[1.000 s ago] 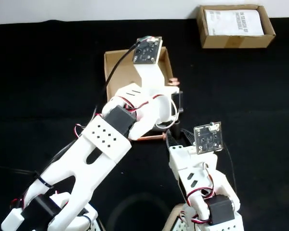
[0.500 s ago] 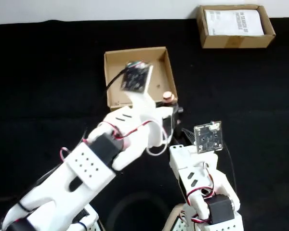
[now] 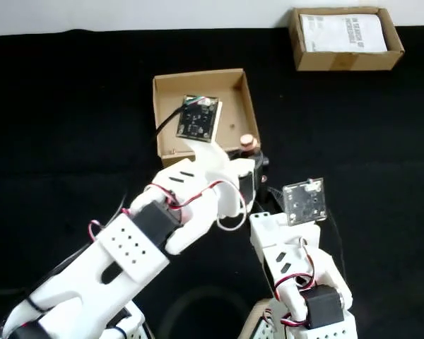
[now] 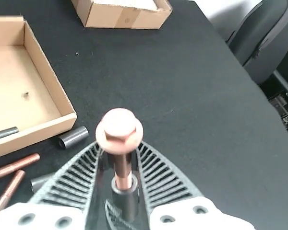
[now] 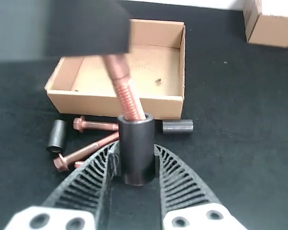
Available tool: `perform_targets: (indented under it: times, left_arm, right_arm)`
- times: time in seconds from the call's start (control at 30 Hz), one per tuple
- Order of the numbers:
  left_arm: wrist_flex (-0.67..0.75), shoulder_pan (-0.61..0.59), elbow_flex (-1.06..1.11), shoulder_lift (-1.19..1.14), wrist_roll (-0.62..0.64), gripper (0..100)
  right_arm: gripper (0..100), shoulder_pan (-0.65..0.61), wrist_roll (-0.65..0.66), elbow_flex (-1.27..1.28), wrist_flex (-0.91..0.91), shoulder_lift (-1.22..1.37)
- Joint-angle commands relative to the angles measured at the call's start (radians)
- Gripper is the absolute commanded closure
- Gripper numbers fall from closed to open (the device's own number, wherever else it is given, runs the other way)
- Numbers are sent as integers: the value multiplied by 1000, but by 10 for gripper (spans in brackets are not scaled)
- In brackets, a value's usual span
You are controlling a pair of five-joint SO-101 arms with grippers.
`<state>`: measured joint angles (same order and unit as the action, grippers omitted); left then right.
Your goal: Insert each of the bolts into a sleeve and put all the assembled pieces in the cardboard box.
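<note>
Holding a dark sleeve upright, the right gripper is closed snug on its sides. The left gripper is closed on a copper bolt just under its head, and the bolt's tip sits in the top of the sleeve. The bolt leans a little, so I think it could jam on the rim, or tip the sleeve crooked, if it is pushed down at that slant. Just behind, loose bolts and more sleeves lie on the black tabletop, beside the open cardboard box. Farther off sits another box with paper inside, and a dark chair stands past the tabletop's edge.
</note>
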<state>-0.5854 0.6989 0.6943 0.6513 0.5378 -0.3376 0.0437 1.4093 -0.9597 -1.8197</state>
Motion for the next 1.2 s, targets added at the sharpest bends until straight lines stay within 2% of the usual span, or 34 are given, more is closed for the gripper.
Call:
perform_targets:
  times: [0.0,0.13,0.37,0.6,0.67,0.8,0.9,1.1,1.17]
  left_arm:
    - [23,12,-7,-45,-9,992]
    - [51,16,-2,-74,-52,992]
    - [28,12,-2,-68,-57,992]
    - [-163,18,-7,-68,-87,971]
    - [-210,19,-7,-68,-135,916]
    - [-341,21,-33,-48,-133,791]
    - [-427,44,-62,-12,-137,736]
    - [-502,59,-71,77,-140,723]
    - [-546,54,-74,119,-141,723]
  right_arm:
    - [991,5,61,-30,36,-12]
    - [991,5,75,-58,36,-8]
    - [991,12,71,-47,47,-10]
    - [991,56,71,-44,127,-7]
    - [991,71,71,-44,128,-7]
    - [991,77,69,-22,127,-7]
    - [991,77,69,-22,127,-7]
    - [991,79,68,-21,127,-5]
    - [991,101,25,-22,127,-5]
